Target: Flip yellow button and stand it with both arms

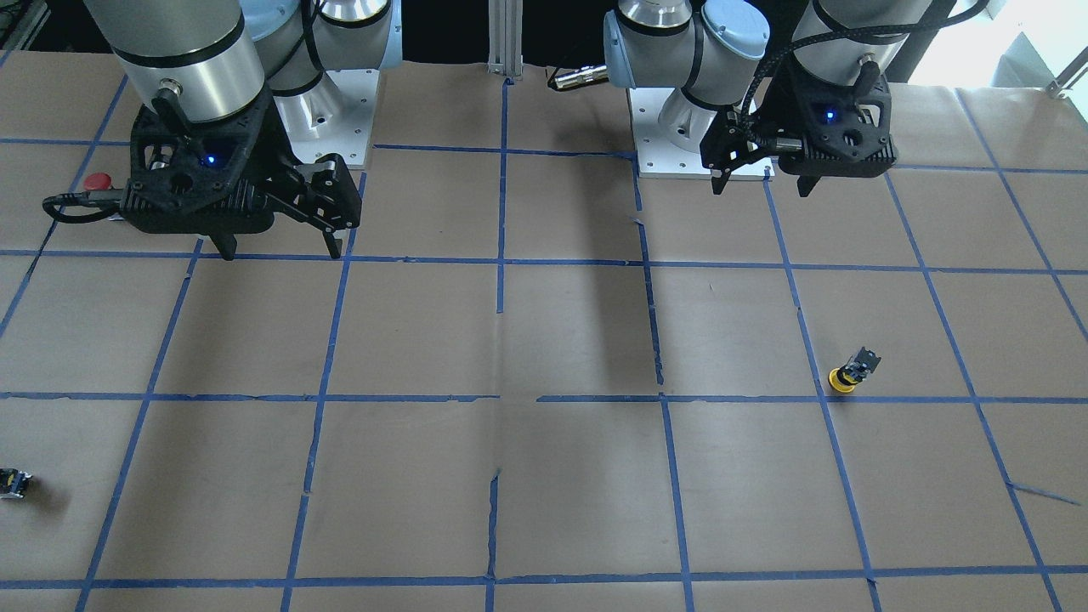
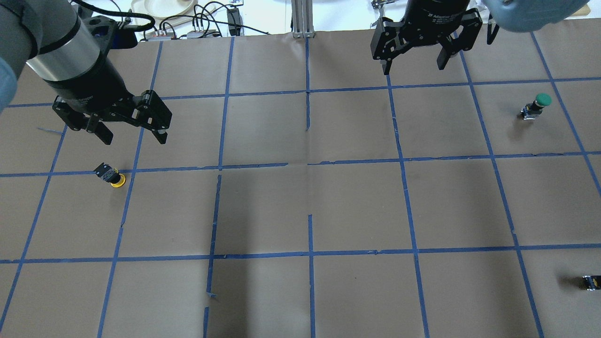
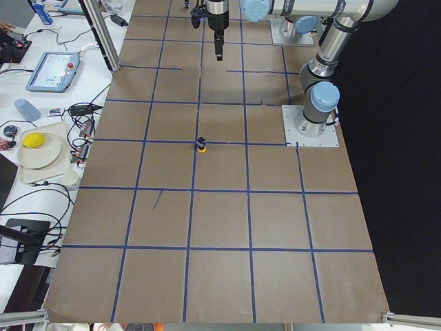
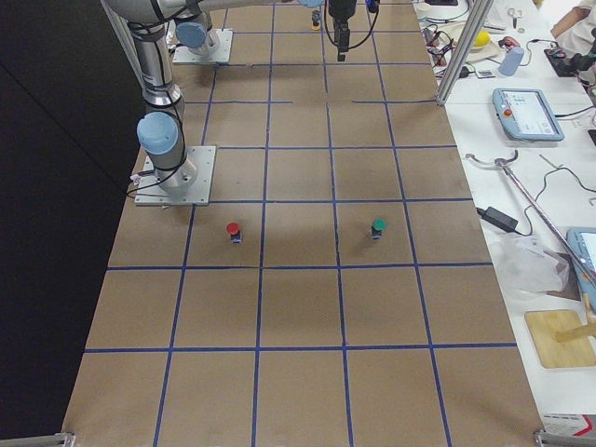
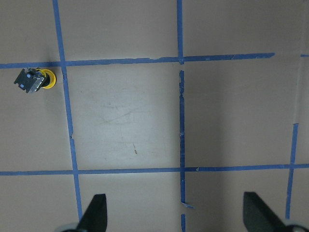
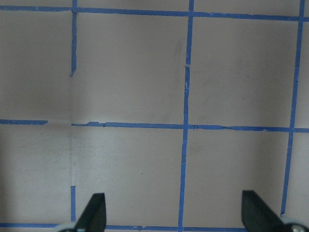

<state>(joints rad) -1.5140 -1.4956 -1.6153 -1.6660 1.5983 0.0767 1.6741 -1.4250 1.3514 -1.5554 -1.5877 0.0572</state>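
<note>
The yellow button [image 2: 111,176] rests upside down on the brown paper, yellow cap on the table and grey-black body up. It also shows in the front view [image 1: 851,371], the left side view [image 3: 200,144] and the left wrist view [image 5: 36,79]. My left gripper [image 2: 134,137] hangs open and empty above the table, apart from the button, which lies at the upper left of its wrist view; it shows in the front view [image 1: 761,185] too. My right gripper [image 2: 413,68] is open and empty on the other side [image 1: 280,252], far from the button.
A green-capped button [image 2: 537,105] stands at the right. A red-capped button [image 1: 96,181] sits near the right arm's base. Its body shows at the top view's right edge, the cap out of frame. Blue tape lines grid the brown paper. Clutter lies beyond the table's far edge.
</note>
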